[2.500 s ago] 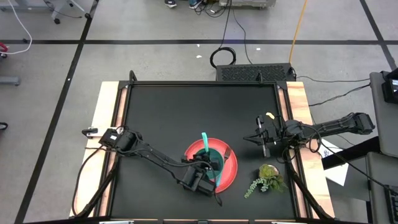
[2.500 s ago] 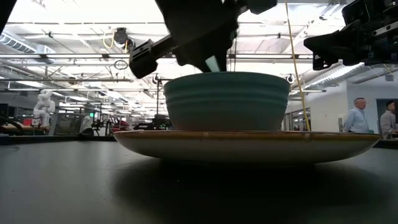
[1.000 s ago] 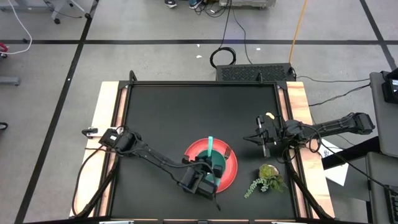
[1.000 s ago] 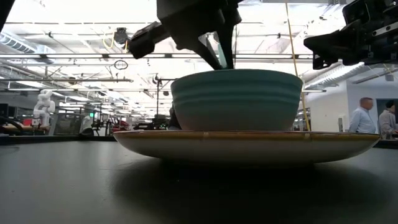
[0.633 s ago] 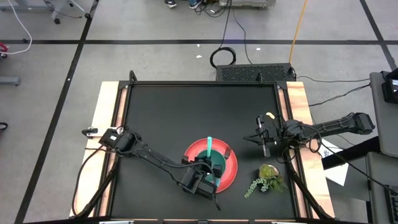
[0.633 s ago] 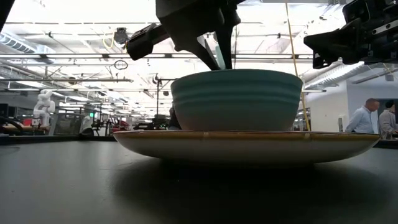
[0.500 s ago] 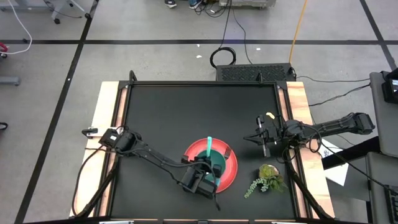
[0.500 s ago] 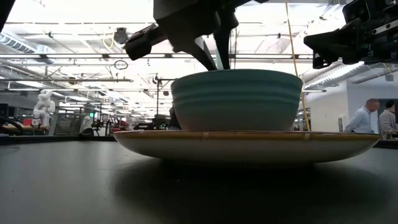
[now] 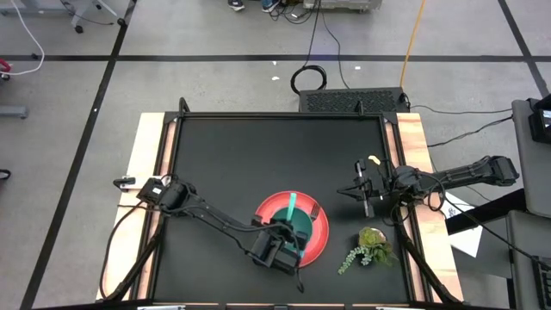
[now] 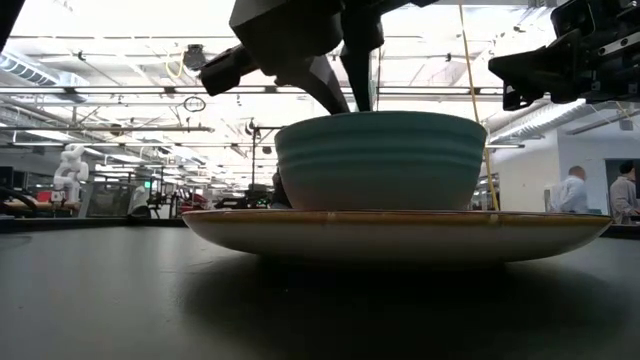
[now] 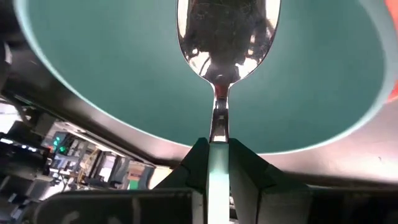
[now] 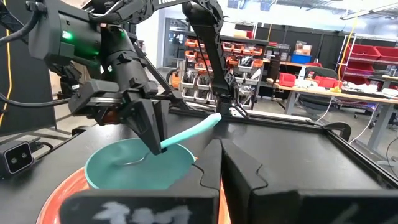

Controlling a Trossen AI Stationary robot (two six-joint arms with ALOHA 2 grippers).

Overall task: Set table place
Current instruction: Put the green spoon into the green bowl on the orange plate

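A round red plate (image 9: 320, 234) lies on the black table (image 9: 224, 164) near its front edge. A green bowl (image 10: 380, 160) stands on the plate and also shows in the high view (image 9: 303, 226). My left gripper (image 9: 293, 232) is over the bowl, shut on a teal-handled spoon (image 9: 292, 205). The spoon's metal head (image 11: 227, 31) is down inside the bowl. My right gripper (image 9: 362, 195) waits shut and empty above the table's right side. A small dark piece (image 9: 316, 209) shows on the plate's far right rim; whether it is the fork I cannot tell. My left gripper pinches the spoon's teal handle (image 11: 217, 163) between its two fingers (image 12: 151, 132), near the end that joins the metal neck. The fingers slant down from the near side, across the handle. The handle's free end (image 12: 213, 118) sticks up toward the far side, and the head is in the bowl.
A leafy green sprig (image 9: 368, 245) lies at the table's front right, beside the plate. Pale wooden strips (image 9: 146, 172) run along both side edges. People (image 10: 572, 190) stand in the room beyond the table.
My left gripper has sunk and tipped a little over the bowl, still shut on the spoon, and the handle's free end has drawn slightly toward the near edge. Before that, the bowl slid a little on the plate. Since then bowl and plate have kept still.
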